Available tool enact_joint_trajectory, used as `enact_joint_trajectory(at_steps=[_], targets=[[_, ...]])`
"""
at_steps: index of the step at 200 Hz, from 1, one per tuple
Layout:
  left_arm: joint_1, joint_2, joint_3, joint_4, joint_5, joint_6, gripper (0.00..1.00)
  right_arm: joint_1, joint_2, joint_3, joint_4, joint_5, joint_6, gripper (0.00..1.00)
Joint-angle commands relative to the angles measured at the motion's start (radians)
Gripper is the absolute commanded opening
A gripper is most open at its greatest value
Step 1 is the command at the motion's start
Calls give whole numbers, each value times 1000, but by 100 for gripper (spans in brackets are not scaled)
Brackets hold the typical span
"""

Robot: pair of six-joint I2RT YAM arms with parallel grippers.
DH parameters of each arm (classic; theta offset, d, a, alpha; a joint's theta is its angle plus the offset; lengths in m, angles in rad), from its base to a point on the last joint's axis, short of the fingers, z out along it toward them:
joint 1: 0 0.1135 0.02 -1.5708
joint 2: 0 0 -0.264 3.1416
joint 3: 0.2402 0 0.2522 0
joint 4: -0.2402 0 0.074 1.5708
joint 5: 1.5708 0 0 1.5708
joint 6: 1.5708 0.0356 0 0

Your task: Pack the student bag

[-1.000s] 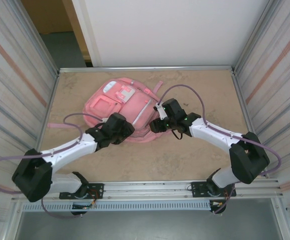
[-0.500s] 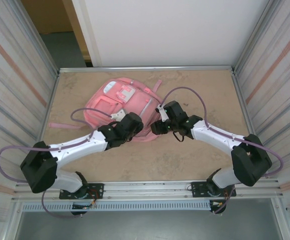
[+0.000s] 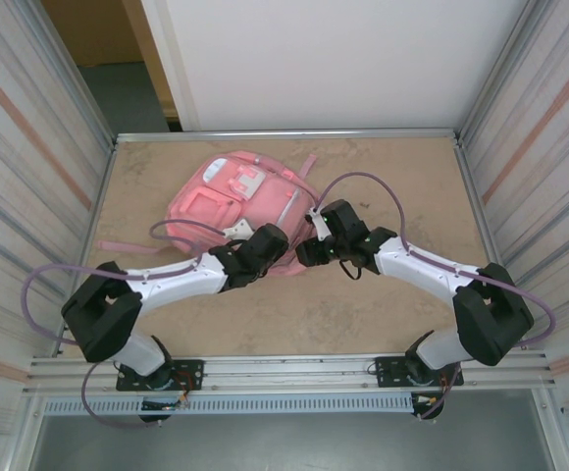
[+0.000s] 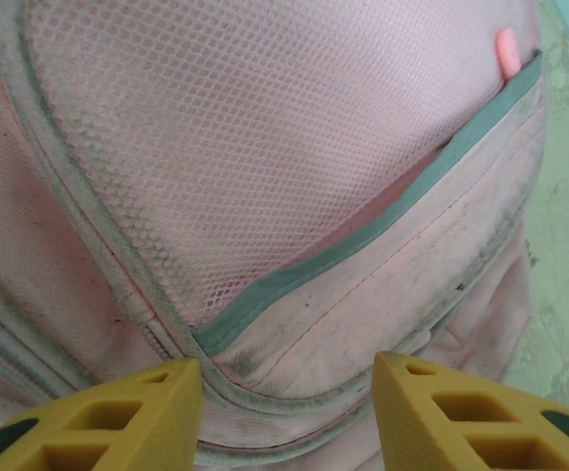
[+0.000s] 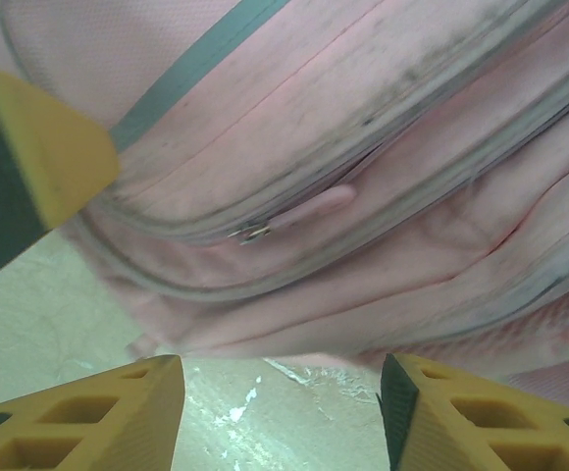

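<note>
Beige tabletop (image 3: 392, 314) walled by ribbed metal panels. The pink student bag (image 3: 216, 196) lies flat on it. My left claw (image 4: 289, 371) is spread and empty over the bag's near edge, just below its mesh pocket (image 4: 245, 147). My right claw (image 5: 280, 373), also spread and empty, sits just off that same edge. Judging the zip pull (image 5: 309, 208) comes next: line up squarely and pinch only the tab, not the fabric.

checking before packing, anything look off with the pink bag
The student bag looks grubby: dark smudges along the lower seams and grey trim below its mesh pocket. One strap trails loose to the left. Nothing looks torn.
</note>
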Motion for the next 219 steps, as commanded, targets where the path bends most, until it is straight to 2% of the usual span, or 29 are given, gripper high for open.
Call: enact_joint_trajectory(at_steps=[1, 25, 43, 73, 97, 133, 149, 162, 173, 185, 200, 219], targets=[[4, 14, 14, 35, -23, -14, 50, 9, -47, -20, -11, 8, 21, 55], [-94, -40, 23, -145, -182, -106, 56, 3, -74, -42, -18, 27, 13, 55], [-127, -67, 24, -187, -229, -107, 56, -5, -88, -56, -19, 26, 20, 55], [-107, -31, 24, -144, -202, -122, 55, -7, -94, -66, -20, 19, 19, 56], [-29, 40, 48, -76, -84, -84, 54, -7, -102, -63, -22, 13, 22, 56], [45, 171, 161, -135, 8, -49, 50, -6, -110, -55, -29, 16, 18, 56], [56, 172, 166, -124, -6, -6, 42, -6, -111, -54, -34, 9, 16, 56], [61, 157, 154, -124, -22, 24, 26, -6, -111, -56, -44, 5, 0, 56], [74, 127, 136, -95, 7, 77, 12, -8, -114, -62, -44, -14, -29, 56], [90, 80, 116, -89, 54, 128, 2, -20, -111, -66, -36, -103, -91, 59], [111, 10, 118, -151, 115, 190, 0, -61, -85, -14, -73, -265, -132, 63], [158, -60, 186, -302, 241, 293, 0, -95, -46, 65, -115, -377, -132, 68]])
